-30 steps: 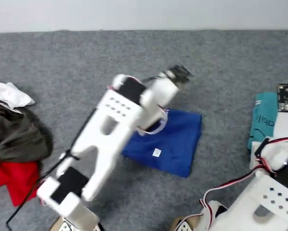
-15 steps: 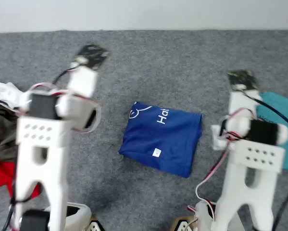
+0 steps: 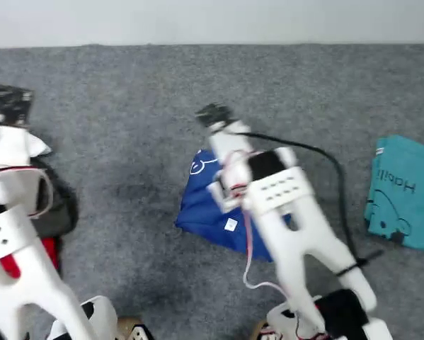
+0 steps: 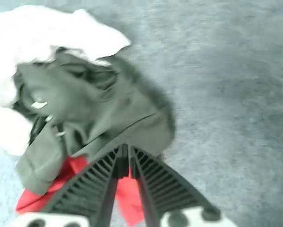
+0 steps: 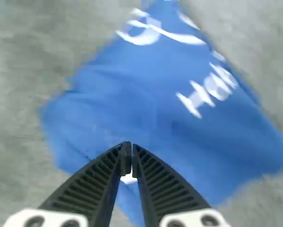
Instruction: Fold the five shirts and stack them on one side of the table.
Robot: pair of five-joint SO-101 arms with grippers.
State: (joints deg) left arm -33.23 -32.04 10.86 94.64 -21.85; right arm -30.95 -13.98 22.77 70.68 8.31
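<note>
Altogether five shirts show: blue (image 3: 203, 210), teal (image 3: 403, 195), white (image 4: 37, 28), grey (image 4: 108, 109), red (image 4: 68, 170).

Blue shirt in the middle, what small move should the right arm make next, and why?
Probably open the right gripper and lower it onto an edge of the blue shirt. It hangs shut above that folded shirt, and the folded teal shirt lies off to its right, a likely spot for the stack.

A folded shirt (image 3: 201, 207) lies at the middle of the counter (image 3: 127, 106), under the right pincer (image 5: 127, 145). A second shirt (image 3: 403, 195) lies at the right edge, a heap of shirts (image 4: 94, 109) at the left edge.
</note>
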